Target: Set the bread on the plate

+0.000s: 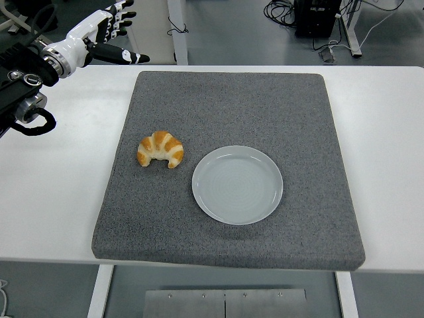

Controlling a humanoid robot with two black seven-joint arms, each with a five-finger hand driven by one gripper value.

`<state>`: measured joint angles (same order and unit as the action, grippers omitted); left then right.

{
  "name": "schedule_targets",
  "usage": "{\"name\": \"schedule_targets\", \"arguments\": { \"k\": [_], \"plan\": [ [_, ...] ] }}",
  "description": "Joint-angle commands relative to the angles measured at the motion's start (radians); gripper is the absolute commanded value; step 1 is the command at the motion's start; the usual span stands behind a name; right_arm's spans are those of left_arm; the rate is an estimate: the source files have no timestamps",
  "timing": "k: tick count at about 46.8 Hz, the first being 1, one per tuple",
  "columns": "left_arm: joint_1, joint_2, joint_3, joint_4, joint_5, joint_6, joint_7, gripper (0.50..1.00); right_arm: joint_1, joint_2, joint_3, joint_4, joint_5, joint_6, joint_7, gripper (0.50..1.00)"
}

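A golden croissant (159, 150) lies on the grey mat (232, 99), left of centre. Just to its right sits a round pale grey plate (237, 184) with nothing on it. My left hand (109, 33) is raised at the top left, above the table's far left edge and well away from the croissant. Its white and black fingers are spread and hold nothing. The right arm does not show.
The grey mat covers most of the white table (59, 192). Beyond the far edge are a white cabinet (149, 26), a chair base at the top left and cables on the floor (318, 20).
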<state>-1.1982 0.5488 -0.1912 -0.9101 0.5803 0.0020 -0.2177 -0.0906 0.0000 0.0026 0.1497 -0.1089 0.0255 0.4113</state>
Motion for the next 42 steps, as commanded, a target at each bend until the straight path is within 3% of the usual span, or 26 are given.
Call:
{"name": "schedule_targets", "arguments": {
  "k": [1, 13, 27, 42],
  "plan": [
    [-0.017, 0.039, 0.03, -0.075, 0.036, 0.006, 0.003, 0.971, 0.0, 0.0, 0.0, 0.001, 0.0, -0.001, 0.0, 1.0],
    [-0.035, 0.118, 0.053, -0.208, 0.216, 0.004, 0.027, 0.972, 0.0, 0.0, -0.001, 0.001, 0.0, 0.001, 0.0, 1.0],
    [-0.02, 0.148, 0.099, -0.251, 0.431, 0.0, 0.026, 0.972, 0.0, 0.0, 0.0, 0.001, 0.0, 0.001, 0.0, 1.0],
    [0.006, 0.195, 0.144, -0.406, 0.461, 0.001, 0.027, 0.972, 0.0, 0.0, 0.0, -0.001, 0.0, -0.001, 0.0, 1.0]
  ]
}}
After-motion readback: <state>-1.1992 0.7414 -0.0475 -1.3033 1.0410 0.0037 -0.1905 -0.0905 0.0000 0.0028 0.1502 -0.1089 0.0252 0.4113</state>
